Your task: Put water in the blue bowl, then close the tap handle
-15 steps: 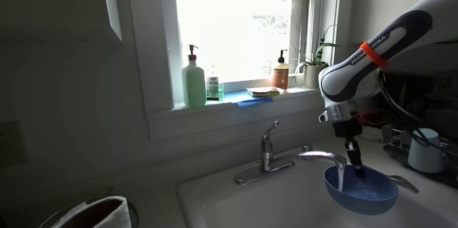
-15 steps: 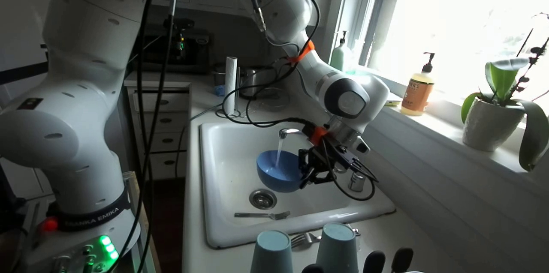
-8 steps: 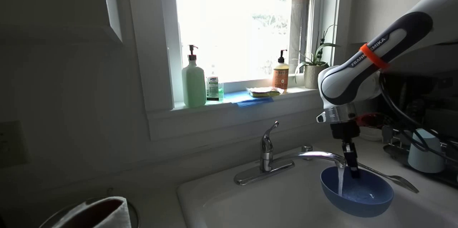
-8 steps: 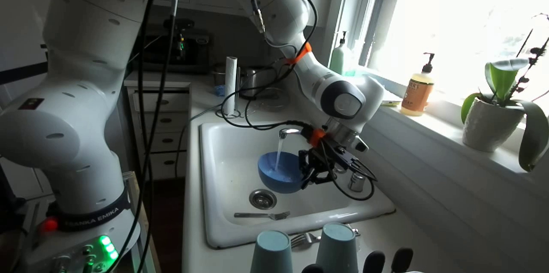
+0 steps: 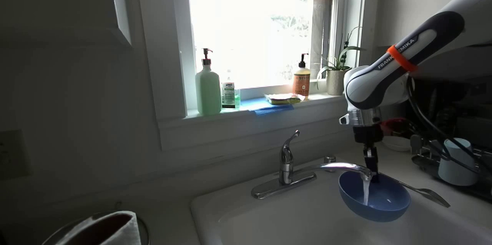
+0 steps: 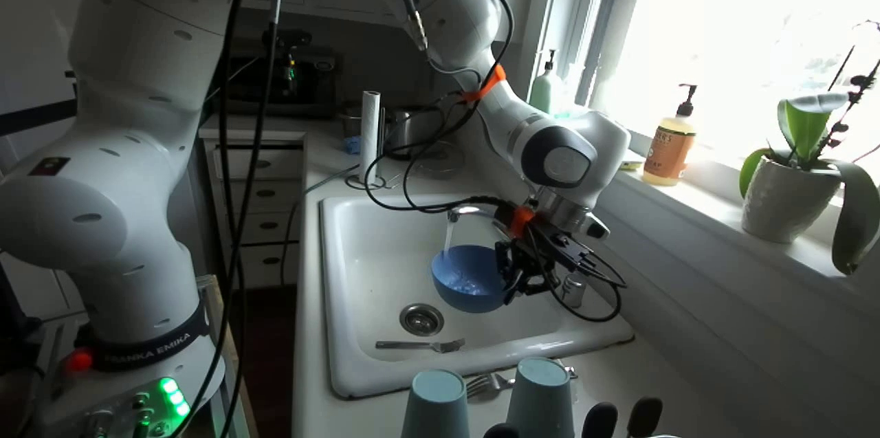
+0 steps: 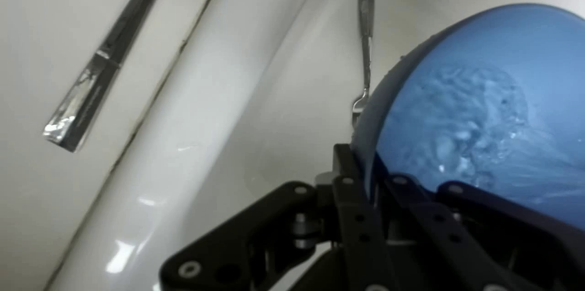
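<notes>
The hand (image 7: pixel 369 177) pinches the blue bowl (image 7: pixel 480 113) by its rim beneath the spout (image 5: pixel 342 166), water (image 5: pixel 366 192) falling inside; the tap handle (image 5: pixel 286 154) stands upright at the spout's opposite end, well apart from the hand, so closing it likely means reaching there.
</notes>
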Action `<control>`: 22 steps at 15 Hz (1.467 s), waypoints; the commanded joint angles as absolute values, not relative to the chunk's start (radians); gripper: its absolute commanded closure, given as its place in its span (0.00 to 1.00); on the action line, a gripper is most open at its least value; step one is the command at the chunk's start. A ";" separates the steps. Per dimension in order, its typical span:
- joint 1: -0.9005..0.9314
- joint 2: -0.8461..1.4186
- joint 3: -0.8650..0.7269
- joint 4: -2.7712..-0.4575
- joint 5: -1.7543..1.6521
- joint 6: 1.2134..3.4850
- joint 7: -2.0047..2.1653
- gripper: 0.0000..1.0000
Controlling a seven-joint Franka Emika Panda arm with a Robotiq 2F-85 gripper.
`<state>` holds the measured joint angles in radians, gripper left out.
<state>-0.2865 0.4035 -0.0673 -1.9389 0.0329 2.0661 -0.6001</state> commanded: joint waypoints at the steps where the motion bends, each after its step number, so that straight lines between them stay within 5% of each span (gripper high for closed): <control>1: -0.317 0.399 -0.096 -1.878 0.047 2.070 -0.611 0.98; 22: -0.548 0.730 -0.222 -1.366 0.214 2.040 -0.091 0.98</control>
